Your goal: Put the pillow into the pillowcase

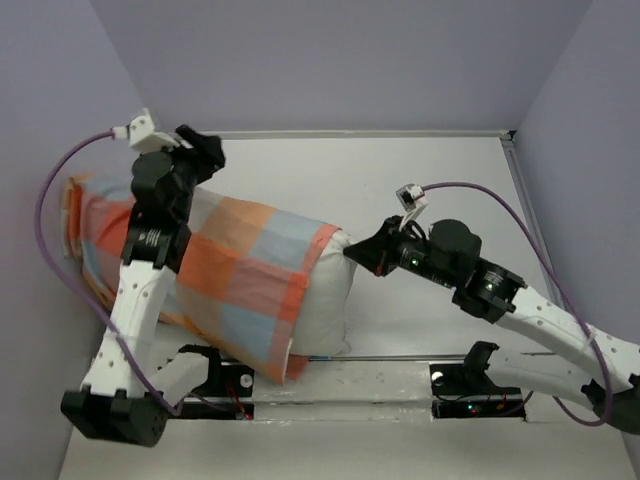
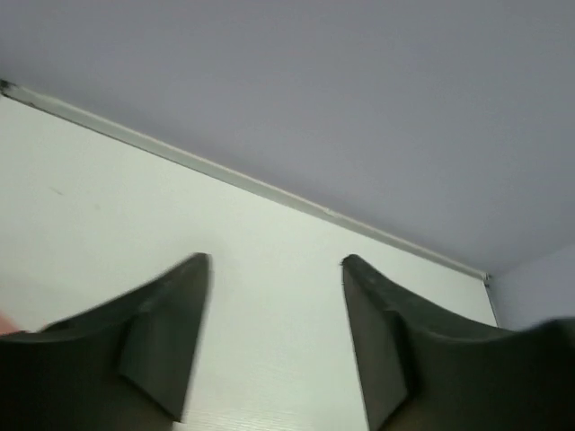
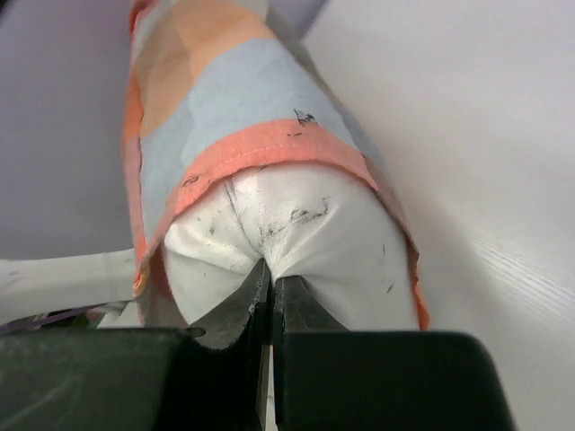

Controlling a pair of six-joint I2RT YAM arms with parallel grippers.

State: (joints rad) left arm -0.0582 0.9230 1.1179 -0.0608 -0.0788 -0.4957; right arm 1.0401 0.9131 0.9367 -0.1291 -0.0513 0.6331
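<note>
- The pillow (image 1: 335, 288) is held up off the table (image 1: 430, 170), running from the far left corner toward the near middle.
- Most of it sits inside the pillowcase (image 1: 240, 265). Only the white right-hand end bulges out of the open mouth.
- Seen from the right wrist, the case's orange hem (image 3: 269, 153) wraps around the pillow just behind that bare end. The checks of light blue and peach run away from the camera behind it.
- The exposed white fabric carries small dark smudges (image 3: 301, 214) (mostly near the middle crease).
- The right gripper (image 1: 350, 253) is at the tip of the bare end. Its fingers (image 3: 310, 314) are pressed together, and creases in the white cloth gather at their tips, so it is pinching a fold of the pillow.
- The right arm reaches in from the near right, well above the table, with a purple cable (image 1: 520, 215) looping above it.
- The left gripper (image 2: 276, 262) has its fingers (image 2: 171, 314) spread apart with nothing between them. Its wrist camera shows only bare table and the back wall (image 2: 359, 90) past the tips.
- From above, the left arm rises over the left half of the pillowcase. Its gripper is up near the case's far edge, pointing toward the back of the table, and whether it touches the fabric cannot be told.
</note>
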